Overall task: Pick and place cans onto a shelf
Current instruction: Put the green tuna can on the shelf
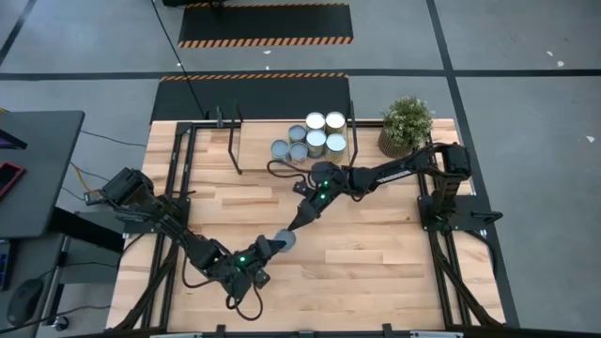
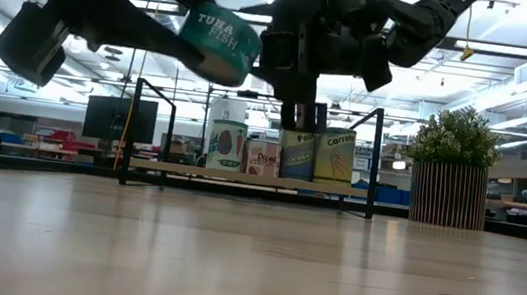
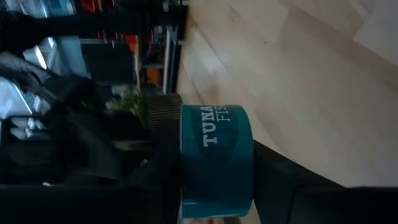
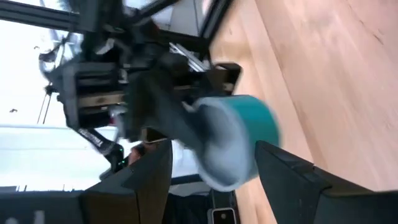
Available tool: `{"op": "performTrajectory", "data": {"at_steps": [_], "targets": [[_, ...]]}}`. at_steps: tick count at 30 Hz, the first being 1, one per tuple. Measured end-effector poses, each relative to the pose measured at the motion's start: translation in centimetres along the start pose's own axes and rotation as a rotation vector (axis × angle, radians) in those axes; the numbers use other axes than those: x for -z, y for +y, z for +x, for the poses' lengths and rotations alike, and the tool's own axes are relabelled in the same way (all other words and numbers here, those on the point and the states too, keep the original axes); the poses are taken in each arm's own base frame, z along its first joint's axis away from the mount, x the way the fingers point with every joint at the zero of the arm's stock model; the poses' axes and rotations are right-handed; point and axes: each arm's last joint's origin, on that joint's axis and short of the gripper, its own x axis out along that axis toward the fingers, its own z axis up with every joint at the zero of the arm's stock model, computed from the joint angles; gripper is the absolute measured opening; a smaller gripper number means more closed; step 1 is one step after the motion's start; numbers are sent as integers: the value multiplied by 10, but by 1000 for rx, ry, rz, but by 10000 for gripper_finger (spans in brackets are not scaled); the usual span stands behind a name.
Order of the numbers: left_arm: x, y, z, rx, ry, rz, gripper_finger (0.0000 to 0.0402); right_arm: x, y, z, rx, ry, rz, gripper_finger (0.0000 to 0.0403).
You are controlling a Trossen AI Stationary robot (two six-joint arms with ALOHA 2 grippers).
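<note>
- Hanging above the bare middle of the table (image 1: 376,253), the left gripper (image 1: 278,244) has its fingers closed around a teal can (image 2: 218,43) labelled "TUNA FISH", held clear of the wood.
- The right gripper (image 1: 299,222) reaches in from the far side, near that can; in the right wrist view its two fingers (image 4: 287,177) stand apart with the teal can between them, and I can't tell whether they touch it.
- On the shelf (image 1: 255,143) at the back of the table, seven cans (image 1: 315,137) stand upright in a tight cluster toward its right end.
- A potted plant (image 1: 406,125) sits just right of the shelf.
</note>
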Motion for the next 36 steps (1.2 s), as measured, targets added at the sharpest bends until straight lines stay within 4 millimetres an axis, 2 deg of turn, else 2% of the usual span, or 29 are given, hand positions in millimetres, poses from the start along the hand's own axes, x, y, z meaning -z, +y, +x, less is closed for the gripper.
{"op": "performTrajectory", "data": {"at_steps": [5,11,16,21,27,32,36], "targets": [[12,-11,-1,43,94,-88,153,0,19,-10,-27,-23,-87,235],[34,-24,-3,92,241,-175,152,11,51,-28,13,-52,-216,235],[47,-19,2,82,315,-190,152,23,85,-53,69,-150,-363,236],[73,-12,15,95,391,-223,152,40,113,-72,98,-209,-467,235],[110,-6,27,102,416,-314,152,58,126,-84,167,-224,-517,236],[135,3,39,38,312,-465,152,68,130,-82,195,-227,-543,235],[154,0,44,2,225,-528,153,73,131,-78,194,-203,-545,236]]}}
